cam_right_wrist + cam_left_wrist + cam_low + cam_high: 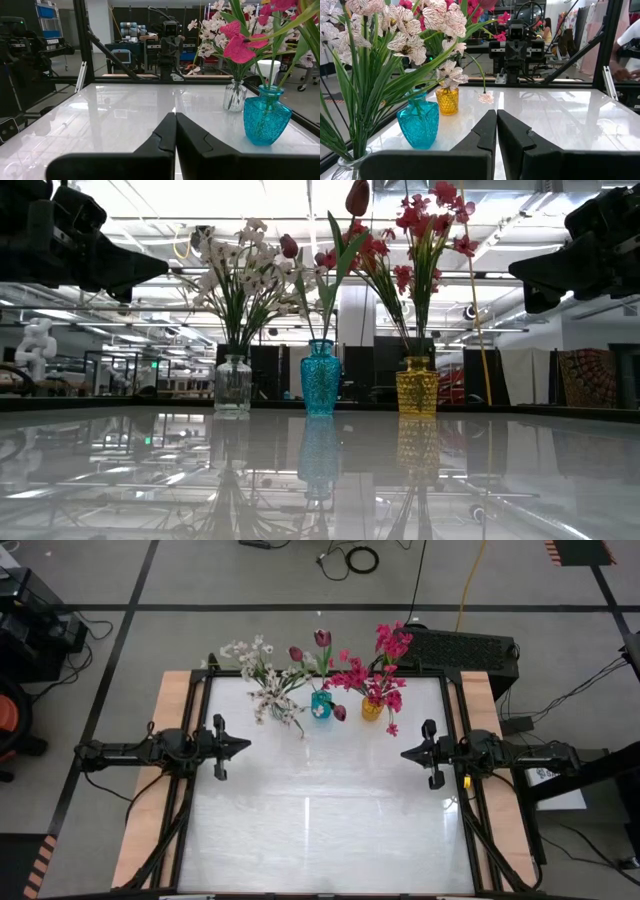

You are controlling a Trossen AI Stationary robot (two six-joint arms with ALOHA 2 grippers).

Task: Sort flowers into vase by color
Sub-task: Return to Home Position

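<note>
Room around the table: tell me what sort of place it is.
Probably a robotics lab or workshop: cables loose on a taped floor, an open ceiling with strip lights, equipment racks beyond the table.

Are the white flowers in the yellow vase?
No, the yellow vase holds bright pink flowers, while the white flowers stand in the clear glass vase at the other end of the row.

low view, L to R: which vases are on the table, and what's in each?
clear glass vase with white flowers → teal vase with maroon tulips → yellow vase with magenta flowers
</note>
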